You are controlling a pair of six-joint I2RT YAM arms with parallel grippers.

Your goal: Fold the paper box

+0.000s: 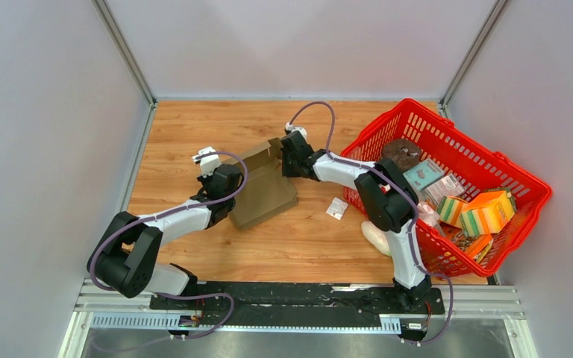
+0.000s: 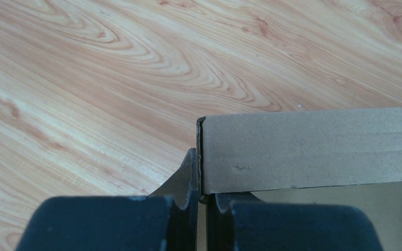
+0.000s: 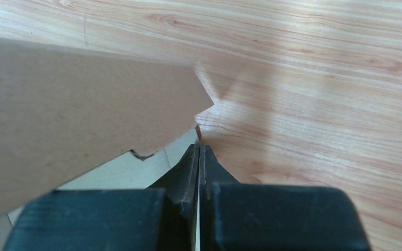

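The paper box (image 1: 266, 190) is brown cardboard, partly folded, lying on the wooden table between my two arms. My left gripper (image 1: 235, 192) is at its left side. The left wrist view has that gripper (image 2: 201, 194) shut on the end of an upright cardboard wall (image 2: 314, 151). At the box's far right corner is my right gripper (image 1: 286, 168). Seen from the right wrist, its jaws (image 3: 198, 145) are shut with a thin cardboard edge showing at their tips, beside a raised flap (image 3: 73, 104).
A red plastic basket (image 1: 526, 195) full of sponges and packets stands at the right, close to the right arm. A small white packet (image 1: 336, 208) lies on the table between box and basket. Grey walls enclose the table on three sides.
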